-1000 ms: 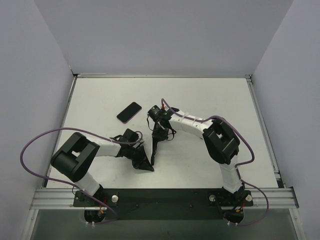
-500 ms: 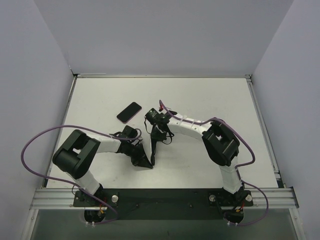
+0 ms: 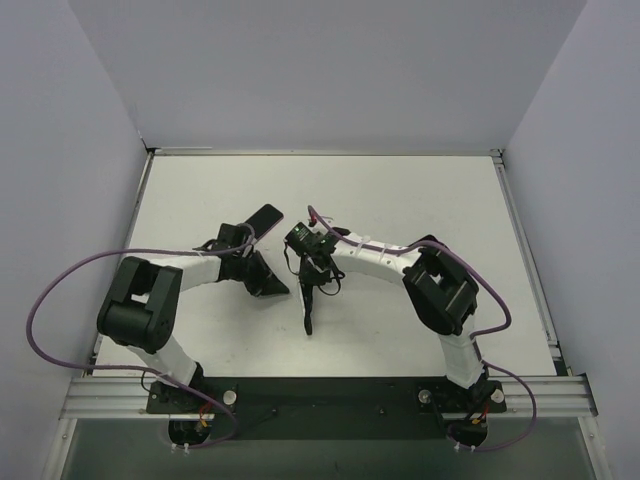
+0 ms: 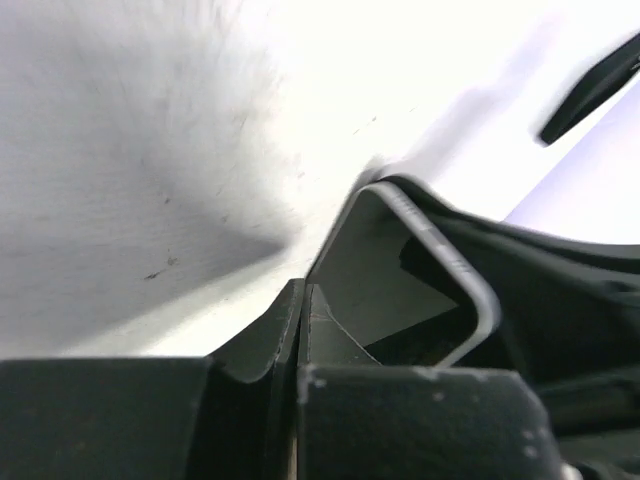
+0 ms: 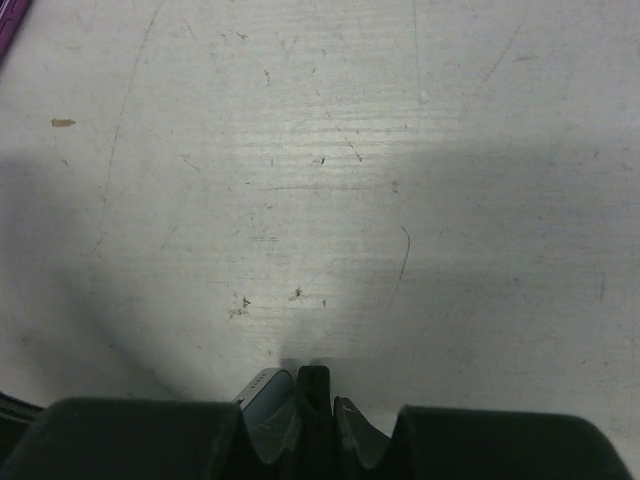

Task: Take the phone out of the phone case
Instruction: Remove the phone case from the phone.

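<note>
The phone (image 3: 308, 314) looks a stiff, slick, breakable slab, best pinched across its 2 flat faces, as the right gripper (image 3: 311, 288) clamps it at mid-table. It stands on edge, its long axis running near-to-far. The left gripper (image 3: 252, 270) is closed and empty, apart to the left.

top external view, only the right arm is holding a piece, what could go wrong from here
1. The right gripper pinches the phone by a thin edge while it stands on its side. It could slip or topple onto the table.
2. The left gripper, shut and empty, sits close to a pink-edged flat device. A careless swing might knock it.
</note>
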### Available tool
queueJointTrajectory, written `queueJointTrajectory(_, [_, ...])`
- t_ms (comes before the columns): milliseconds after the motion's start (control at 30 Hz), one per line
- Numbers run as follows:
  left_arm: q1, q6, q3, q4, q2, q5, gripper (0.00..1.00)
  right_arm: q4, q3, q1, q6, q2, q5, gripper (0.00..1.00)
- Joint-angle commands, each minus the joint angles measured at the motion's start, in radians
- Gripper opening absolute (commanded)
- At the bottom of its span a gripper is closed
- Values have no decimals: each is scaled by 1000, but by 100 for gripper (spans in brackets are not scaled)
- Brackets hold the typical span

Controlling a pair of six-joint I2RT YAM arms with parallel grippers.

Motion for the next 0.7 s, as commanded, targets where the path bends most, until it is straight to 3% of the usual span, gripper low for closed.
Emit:
queueJointTrajectory(0, [78,63,129,-127,-45,-8,16,-144,-53,39,-119,22,-62,0])
queueJointTrajectory(67, [91,109,239,-218,-22,-9,30,-121,-60,41,-159,9,-56,0])
queueJointTrajectory(167, [97,160,382,-391,28,8,42,-58,-103,44,-215,-30,4,0])
queueJointTrajectory(300, [100,180,500,-540,42,77,49,24,-137,41,-295,-106,125,0])
queueJointTrajectory(500, [117,161,585,-625,6,141,63,208,-180,31,-464,-273,264,0])
queueJointTrajectory(667, [118,131,588,-631,12,179,67,268,-151,13,-562,-314,245,0])
